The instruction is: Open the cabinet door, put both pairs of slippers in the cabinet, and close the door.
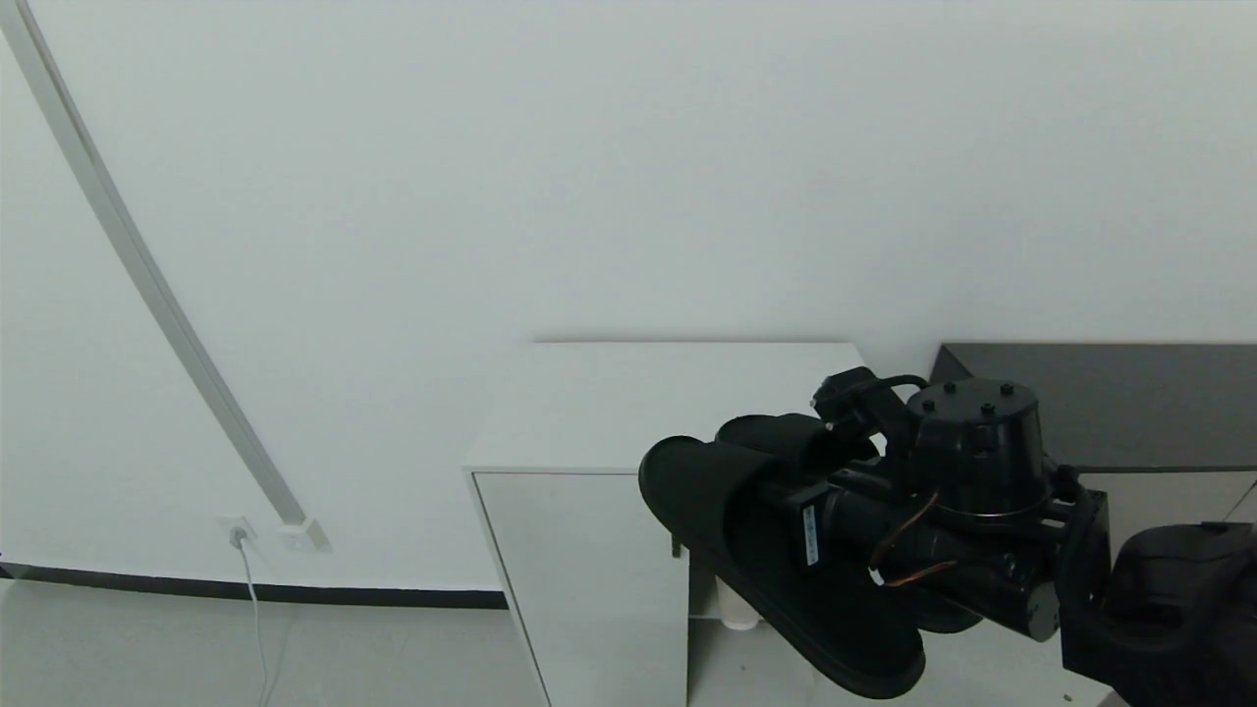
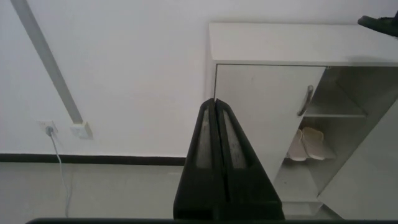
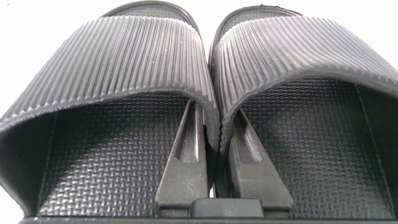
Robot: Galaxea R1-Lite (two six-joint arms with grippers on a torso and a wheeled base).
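Lower right of the head view, right gripper [image 3: 216,111] is pinching the black slippers [image 1: 835,609] together in front of the white cabinet [image 1: 628,403]; left gripper [image 2: 215,102] is closed, holding nothing.

Two black slippers [image 1: 707,491], two white slippers [image 2: 309,144], one white cabinet [image 1: 638,403], and one socket [image 1: 236,532] at lower left.

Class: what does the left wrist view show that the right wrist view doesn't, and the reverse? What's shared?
Left wrist: the shut left gripper, the open white cabinet, pale slippers on a shelf inside. Right wrist: the right gripper shut on the black slippers' inner edges. Shared: the black slippers, a dark tip at the left wrist view's edge.
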